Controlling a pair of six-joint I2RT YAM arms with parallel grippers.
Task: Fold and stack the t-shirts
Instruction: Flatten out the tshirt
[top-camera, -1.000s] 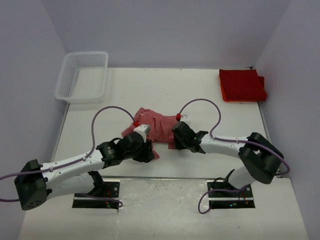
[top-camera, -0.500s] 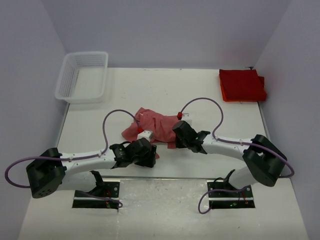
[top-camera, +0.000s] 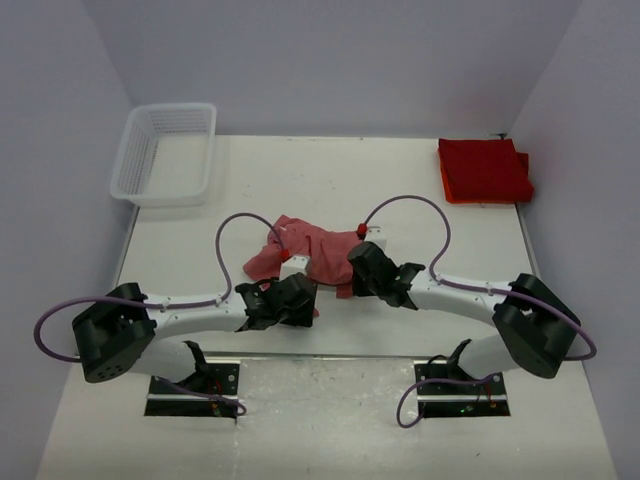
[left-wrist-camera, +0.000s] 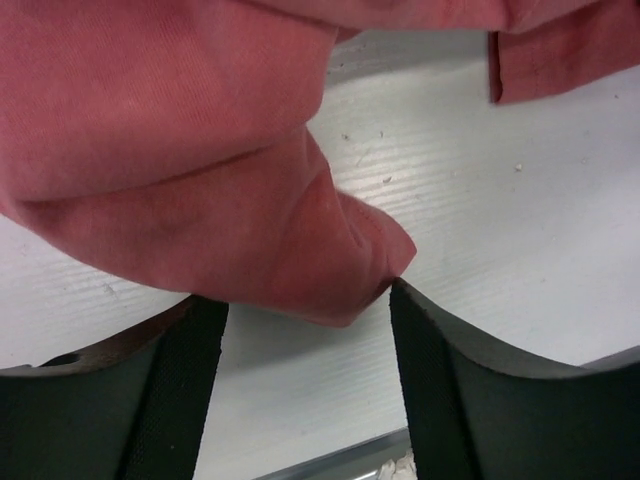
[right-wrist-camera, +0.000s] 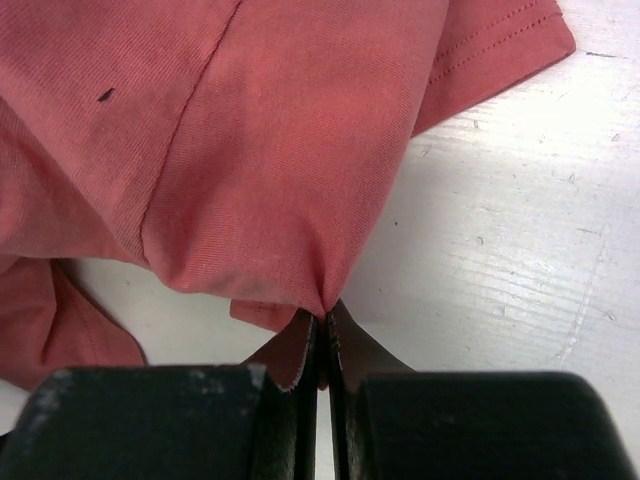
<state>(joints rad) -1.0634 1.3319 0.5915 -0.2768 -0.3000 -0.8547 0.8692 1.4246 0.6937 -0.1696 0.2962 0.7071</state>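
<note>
Cut off at the top and left edges of both wrist views: the salmon t-shirt (left-wrist-camera: 150, 150). Hidden between the closed jaws of the right pincer (right-wrist-camera: 325, 322): a pinch of its cloth. Under both wrist housings in the top view: its near edge, all fingertips. Too small to count: layers of the folded red t-shirts (top-camera: 483, 170) on the table (top-camera: 330, 170).

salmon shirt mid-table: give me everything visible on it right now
The salmon-red t-shirt is faded, soft knit cloth with stitched hems, crumpled and unfolded in a loose heap on the white table, near its front middle. The right gripper is shut on a pinched fold at its near-right edge. The left gripper stands open around a bunched corner at its near-left edge, not clamped.
</note>
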